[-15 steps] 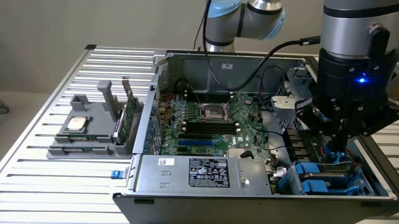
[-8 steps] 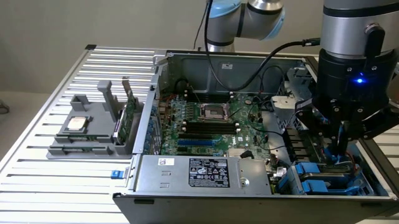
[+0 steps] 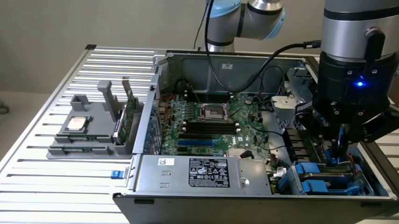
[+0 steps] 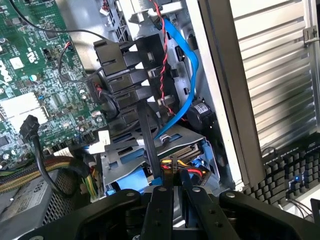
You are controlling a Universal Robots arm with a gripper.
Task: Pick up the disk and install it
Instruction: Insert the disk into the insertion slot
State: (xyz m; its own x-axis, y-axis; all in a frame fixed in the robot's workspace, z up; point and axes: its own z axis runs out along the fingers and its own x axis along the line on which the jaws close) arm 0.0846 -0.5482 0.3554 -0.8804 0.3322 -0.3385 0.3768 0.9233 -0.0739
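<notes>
With my end effector (image 4: 175, 184) pressed nearly together low in the computer case's (image 3: 249, 205) drive bay, just over the disk (image 3: 327, 185), I should press squarely and avoid the blue cable (image 4: 187, 75), though whether I actually pinch its carrier I cannot tell.

Silver arm (image 3: 358, 28), pale-blue joint caps (image 3: 219, 18), black gripper (image 3: 339, 154), blue light (image 3: 359, 84)

Matt black gripper (image 3: 339, 156), ribbed metal table (image 3: 62, 196)
</notes>
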